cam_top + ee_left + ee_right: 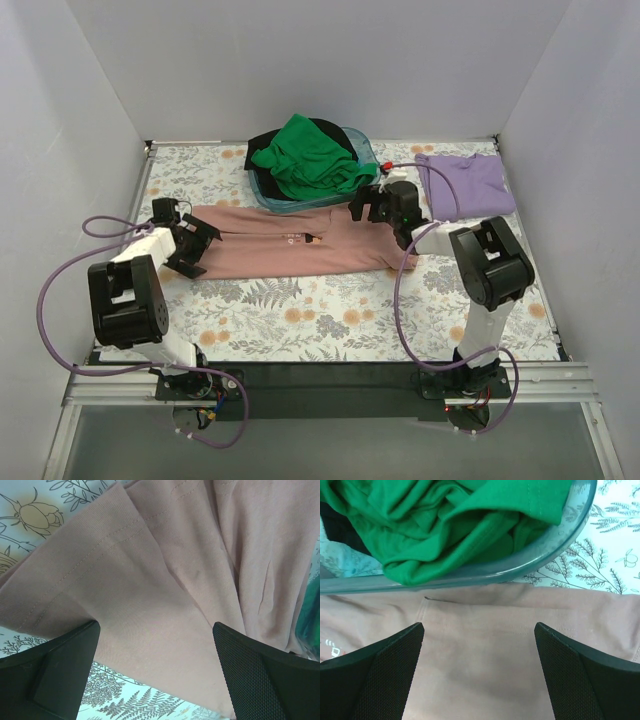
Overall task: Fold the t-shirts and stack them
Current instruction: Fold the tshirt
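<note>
Now: pink shirt (290, 250) flat across middle of desk (330, 320). Left hand (156, 626) over its left end, fingers apart, holding nothing. Right hand (479, 630) over right end, fingers apart. Green shirt (310, 155) heaped in bin (262, 192) just behind; lavender shirt (465, 180) folded far right.

Plain white walls (320, 60) close in the counter (330, 378) on its left, far and right edges; a floral cloth (330, 320) covers it, evenly lit.
</note>
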Motion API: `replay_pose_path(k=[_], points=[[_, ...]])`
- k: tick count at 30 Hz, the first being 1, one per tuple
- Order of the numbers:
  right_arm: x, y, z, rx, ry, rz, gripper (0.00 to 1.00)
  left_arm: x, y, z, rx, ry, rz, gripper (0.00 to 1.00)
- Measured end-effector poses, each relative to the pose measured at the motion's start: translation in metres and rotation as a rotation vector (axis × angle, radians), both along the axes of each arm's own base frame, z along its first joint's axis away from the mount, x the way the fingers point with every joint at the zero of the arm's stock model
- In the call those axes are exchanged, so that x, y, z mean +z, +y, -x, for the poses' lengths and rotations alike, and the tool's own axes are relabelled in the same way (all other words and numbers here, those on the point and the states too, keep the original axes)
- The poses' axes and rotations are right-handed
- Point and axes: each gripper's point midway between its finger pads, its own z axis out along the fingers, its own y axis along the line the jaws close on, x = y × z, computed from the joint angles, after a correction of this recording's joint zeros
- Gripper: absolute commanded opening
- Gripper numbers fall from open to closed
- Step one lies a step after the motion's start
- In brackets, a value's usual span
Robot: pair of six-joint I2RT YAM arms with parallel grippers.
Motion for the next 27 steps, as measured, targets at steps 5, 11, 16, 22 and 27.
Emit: replay_pose_path(k=[5,11,16,22,27], points=[[0.019,0.001,0.021,0.043,-0.011,-0.036,0.98,0.003,-0.001,0.001,-0.003,-0.012,0.001,0.98],[0.067,0.008,0.064,0.123,-0.040,-0.087,0.98,0.008,-0.003,0.017,-0.001,0.037,0.002,0.98],[0.045,0.034,0.101,0.201,0.079,-0.041,0.98,0.027,-0.002,0.004,-0.004,0.004,-0.005,0.98],[-0.030,0.041,0.144,0.224,0.336,0.071,0.98,0.009,-0.002,-0.023,-0.021,0.035,0.003,0.98],[-0.039,0.035,0.144,0.161,0.384,0.075,0.98,0.001,-0.013,-0.025,-0.058,0.034,-0.012,0.98]])
